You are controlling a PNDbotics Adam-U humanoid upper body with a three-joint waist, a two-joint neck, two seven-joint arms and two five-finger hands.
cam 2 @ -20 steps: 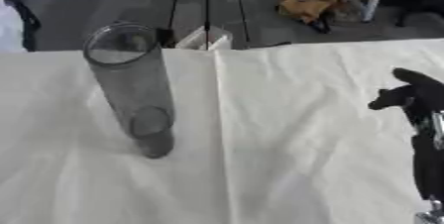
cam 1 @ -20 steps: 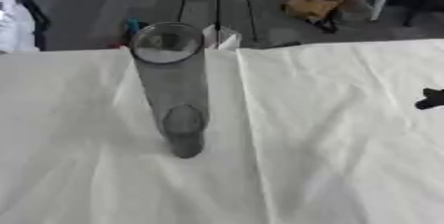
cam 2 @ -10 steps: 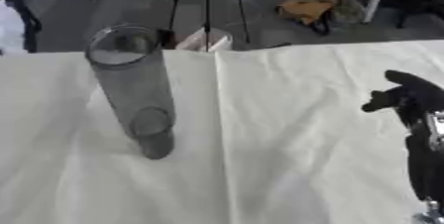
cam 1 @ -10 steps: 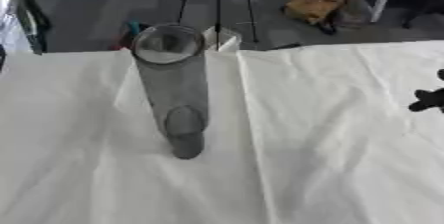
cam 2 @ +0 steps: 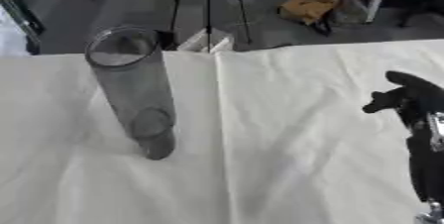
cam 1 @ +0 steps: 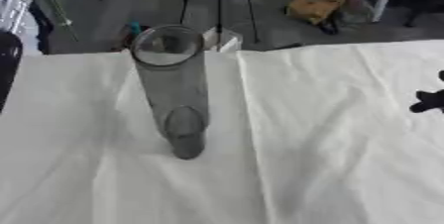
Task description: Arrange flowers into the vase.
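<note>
Vase [cam 1: 173, 89] of clear, grey-tinted glass stands upright on the tabletop [cam 1: 329, 134], left of the middle and nearer the far edge than the near one. It is a tall, straight cylinder with a round open mouth at the top and a narrower, darker base where it meets the cloth. Nothing shows inside it; the pale cloth and the floor beyond can be seen through its wall. A white cloth [cam 2: 286, 119] covers the whole tabletop, with a long crease running from the far edge toward the near edge just right of the vase, and softer wrinkles around the base. The right robot hand [cam 2: 401, 98] shows at the right edge of the tabletop, well apart from the vase, black, at the end of a dark forearm with a silver joint near the near right corner. Its fingers are spread open, with one short tip pointing left toward the middle of the cloth, and it holds nothing. In the left eye view only its dark fingertips reach in from the right edge. Part of the left robot hand appears as a dark shape at the left edge of the left eye view.
</note>
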